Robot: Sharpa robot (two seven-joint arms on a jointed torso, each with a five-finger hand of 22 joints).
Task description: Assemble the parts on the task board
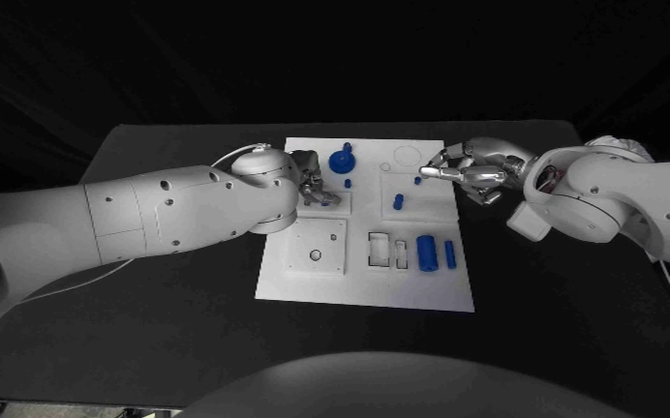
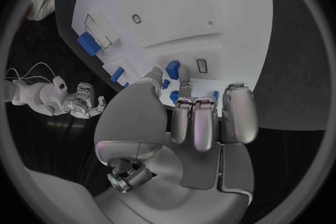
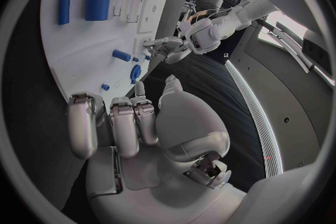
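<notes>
Now the board [image 1: 360, 287] lies in the middle of the black table [image 1: 167, 341], long side running away from the robot. Several blue parts are on it: a thick cylinder [image 1: 426, 253] and a thinner rod [image 1: 449, 254] lie side by side near the front right corner, beside two empty rectangular slots. A short peg [image 1: 398, 201] is in the middle of the board, and a round knob [image 1: 342, 161] stands near the far edge, so it seems some parts are already seated while others wait in their places.

The left hand [image 1: 316, 189] is over the left half of the board, just beside the knob. In the left wrist view its fingers [image 2: 203, 123] are curled close together and point down to the board, with a small blue piece [image 2: 172, 69] right at the fingertips. Whether the hand really holds this piece or only touches it cannot be told. It is keeping still above the board.

The right hand [image 1: 470, 173] hangs at the right edge of the board, near the far corner. Its fingers [image 3: 115, 126] are bent inward and nothing is seen in them. It looks to be waiting aside, perhaps to leave room for the left hand.
</notes>
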